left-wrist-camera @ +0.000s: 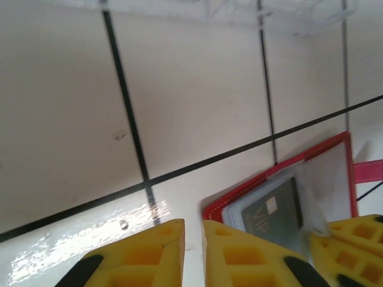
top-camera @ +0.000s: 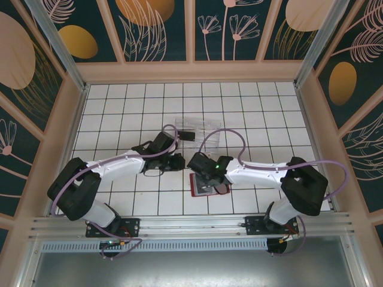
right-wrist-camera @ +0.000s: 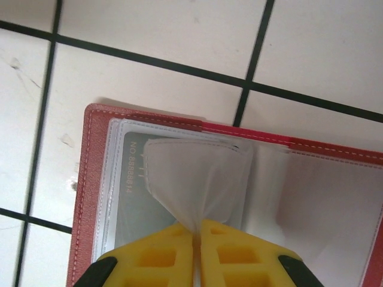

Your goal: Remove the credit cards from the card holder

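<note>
Right claw point(right-wrist-camera: 196, 232) pinching card holder point(right-wrist-camera: 90, 179) sleeve (edges free), bare tiles point(right-wrist-camera: 149, 24) around

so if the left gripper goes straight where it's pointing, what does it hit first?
Probably bare table tile; the left gripper aims just left of the card holder's near corner. Depth is unclear.

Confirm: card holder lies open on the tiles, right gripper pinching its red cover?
One slip: the right gripper is pinching a clear plastic sleeve inside the card holder, which does lie open on the tiles. The right wrist view shows it.
</note>
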Robot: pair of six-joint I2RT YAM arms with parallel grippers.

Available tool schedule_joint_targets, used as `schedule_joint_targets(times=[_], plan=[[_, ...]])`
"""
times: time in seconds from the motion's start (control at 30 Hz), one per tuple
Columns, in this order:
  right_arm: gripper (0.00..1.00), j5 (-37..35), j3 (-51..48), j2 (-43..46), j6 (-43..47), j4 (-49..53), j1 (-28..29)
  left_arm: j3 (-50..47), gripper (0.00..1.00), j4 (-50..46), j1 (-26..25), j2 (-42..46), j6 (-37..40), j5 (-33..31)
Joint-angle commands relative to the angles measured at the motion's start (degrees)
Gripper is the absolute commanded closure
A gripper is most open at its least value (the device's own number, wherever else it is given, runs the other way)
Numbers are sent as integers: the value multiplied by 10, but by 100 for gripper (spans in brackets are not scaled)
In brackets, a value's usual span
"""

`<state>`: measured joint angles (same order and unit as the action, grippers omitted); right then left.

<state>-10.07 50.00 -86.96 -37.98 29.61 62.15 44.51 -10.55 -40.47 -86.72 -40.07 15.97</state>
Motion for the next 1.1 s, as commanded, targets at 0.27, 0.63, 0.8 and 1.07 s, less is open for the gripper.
schedule_joint_targets(times=[0.27,0.63,0.8,1.07], plan=[[93,70,-4,8,-65,-139,-7,-49,84,14,0,40,-30,4],[93,125,-73,18,-95,-233,-44,-80,85,71,-17,22,-49,93],[91,148,-98,34,-91,-250,-60,-69,85,93,-46,-15,-69,99],[87,156,-114,60,-90,-251,-68,-39,85,94,-60,-52,-79,92]])
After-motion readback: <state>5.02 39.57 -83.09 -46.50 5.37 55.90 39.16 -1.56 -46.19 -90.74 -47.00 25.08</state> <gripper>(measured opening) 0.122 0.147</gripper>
